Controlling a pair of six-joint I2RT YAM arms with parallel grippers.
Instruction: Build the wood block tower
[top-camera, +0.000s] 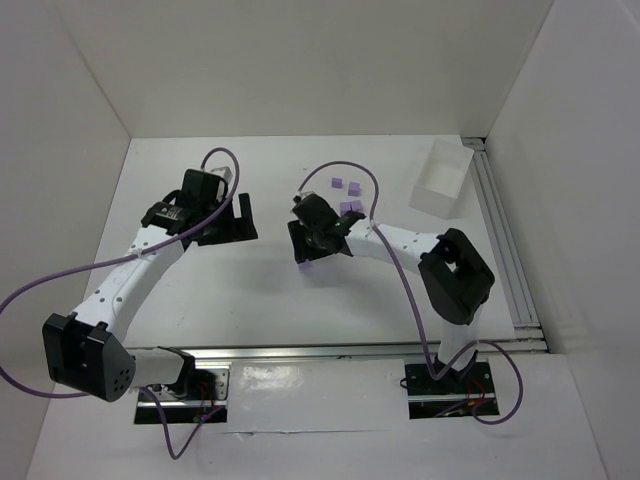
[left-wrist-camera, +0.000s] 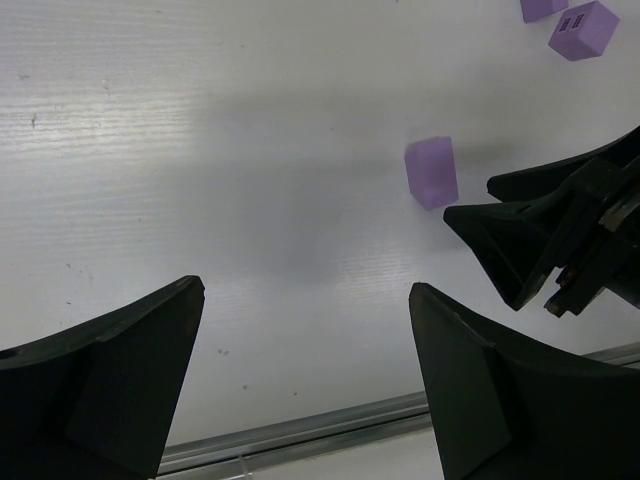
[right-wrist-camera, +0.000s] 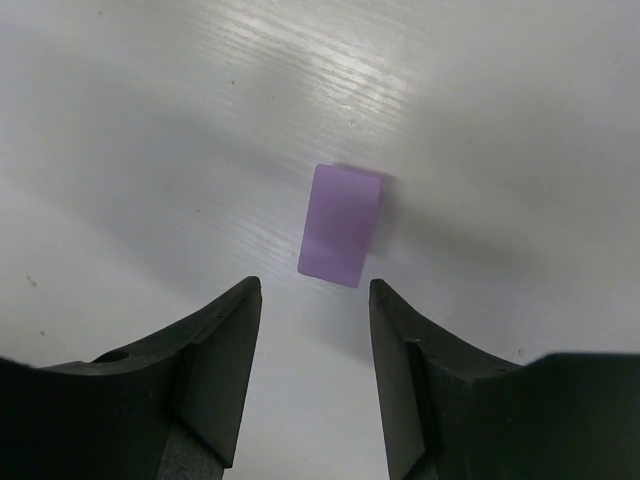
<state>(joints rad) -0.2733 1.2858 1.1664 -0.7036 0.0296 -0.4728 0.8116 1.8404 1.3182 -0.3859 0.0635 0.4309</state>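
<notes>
A: On the white table (top-camera: 260, 180), how is stacking going?
B: Barely beginning. My right claw (right-wrist-camera: 312, 288) is hanging open, empty, before a small lilac wooden block (right-wrist-camera: 341, 224), maybe two stacked. Other lilac cubes (top-camera: 353, 187) are lying loose.

My black left pincer (left-wrist-camera: 305, 295) sits centre-left in the overhead view, jaws wide apart. My black right pincer (right-wrist-camera: 312, 290) points down at centre, jaws partly spread.

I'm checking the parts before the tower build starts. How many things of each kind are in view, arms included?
Lilac blocks: 5 that I can make out; the right arm may hide more
White tray: 1
Robot arms: 2
Total: 8
</notes>
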